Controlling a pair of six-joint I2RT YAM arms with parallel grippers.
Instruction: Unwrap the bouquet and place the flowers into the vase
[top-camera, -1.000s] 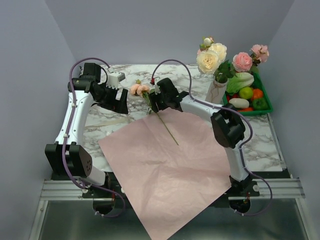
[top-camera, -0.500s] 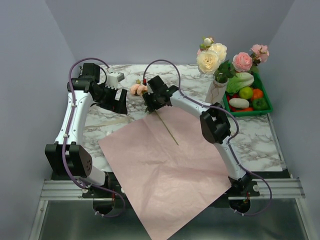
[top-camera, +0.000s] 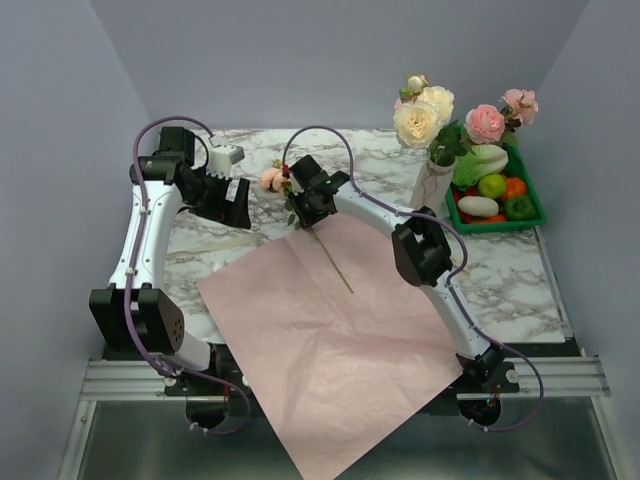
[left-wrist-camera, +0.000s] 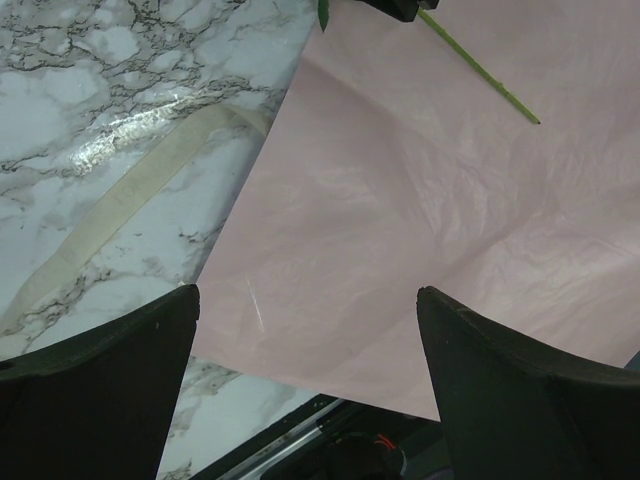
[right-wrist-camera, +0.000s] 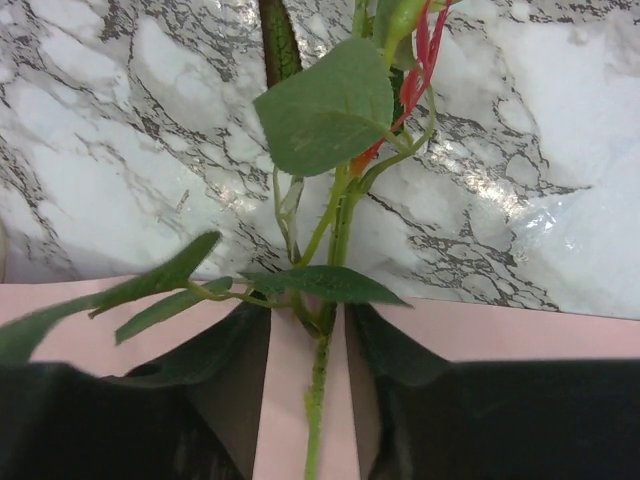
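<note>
The pink paper sheet lies spread flat on the marble table. One peach rose lies across its far corner, with its thin green stem running down over the paper. My right gripper is lowered over the leafy part of that stem. Its jaws straddle the stem, part-way closed, with a gap on each side. My left gripper hovers wide open just left of the rose, holding nothing. The marbled vase at the back right holds several roses.
A cream ribbon lies loose on the marble beside the paper's left edge. A green tray of plastic vegetables sits right of the vase. The paper overhangs the table's near edge between the arm bases.
My right gripper moved left along the stem toward the rose's leaves and its jaws narrowed around the stem. The left gripper shifted slightly left and stayed open.
</note>
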